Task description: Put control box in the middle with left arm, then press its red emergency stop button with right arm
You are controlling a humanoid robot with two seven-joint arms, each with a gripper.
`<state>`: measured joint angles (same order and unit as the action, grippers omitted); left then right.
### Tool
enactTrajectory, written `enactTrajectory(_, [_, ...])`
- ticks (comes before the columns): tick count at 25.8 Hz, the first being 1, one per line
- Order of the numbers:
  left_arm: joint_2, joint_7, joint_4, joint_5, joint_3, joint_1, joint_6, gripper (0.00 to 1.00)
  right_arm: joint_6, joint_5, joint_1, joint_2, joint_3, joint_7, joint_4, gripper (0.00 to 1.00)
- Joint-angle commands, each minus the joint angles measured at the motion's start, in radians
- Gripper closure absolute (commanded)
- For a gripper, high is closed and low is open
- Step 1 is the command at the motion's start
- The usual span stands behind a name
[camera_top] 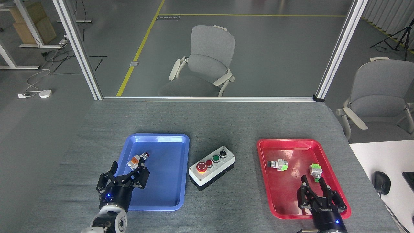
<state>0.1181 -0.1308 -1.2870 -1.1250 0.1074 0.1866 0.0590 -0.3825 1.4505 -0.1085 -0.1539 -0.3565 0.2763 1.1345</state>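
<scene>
A: Well, where does the control box [212,168] sit?

B: On the grey table [210,119], between the blue tray [155,194] and the red tray [278,200], lying at a slant. Its red emergency stop button [201,167] is at the end nearer the table's front edge, close to the blue tray's right rim.

A: What could go wrong from here?

B: I judge the risk small but real. The right gripper [315,189] hangs over the red tray's front right corner, just beside a loose green-capped part [316,172]. A low sweep could knock that part or catch the tray's rim. If another press were needed, a slanted approach could hit the small red button [209,163] next to the mushroom instead, or push the box askew.

A: And the grippers?

B: The right one has its fingers spread wide, empty, touching nothing that I can see. The left gripper [126,173] is likewise splayed and empty, over the blue tray's left rim near its front corner, just short of the white-and-orange push-button part [137,160].
</scene>
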Motion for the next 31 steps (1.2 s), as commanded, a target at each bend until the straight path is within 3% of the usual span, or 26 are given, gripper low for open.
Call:
enactTrajectory(1, [0.0,0.0,0.0,0.001,0.0,0.001,-0.001,0.01,-0.035,-0.001,0.006,-0.019,-0.062,-0.006,0.002,0.02])
enactTrajectory(21, [0.0,0.0,0.0,-0.001,0.0,0.001,-0.001,0.01,-0.019,-0.001,0.039,-0.078,-0.036,-0.012,0.09,0.02])
enactTrajectory(26, [0.0,0.0,0.0,0.001,0.0,-0.001,-0.001,0.01,0.14,-0.036,0.075,-0.082,0.039,-0.029,0.154,0.02])
enactTrajectory(31, [0.0,0.0,0.0,-0.001,0.0,-0.001,-0.001,0.01,0.154,-0.042,0.116,-0.081,0.067,-0.106,0.246,0.02])
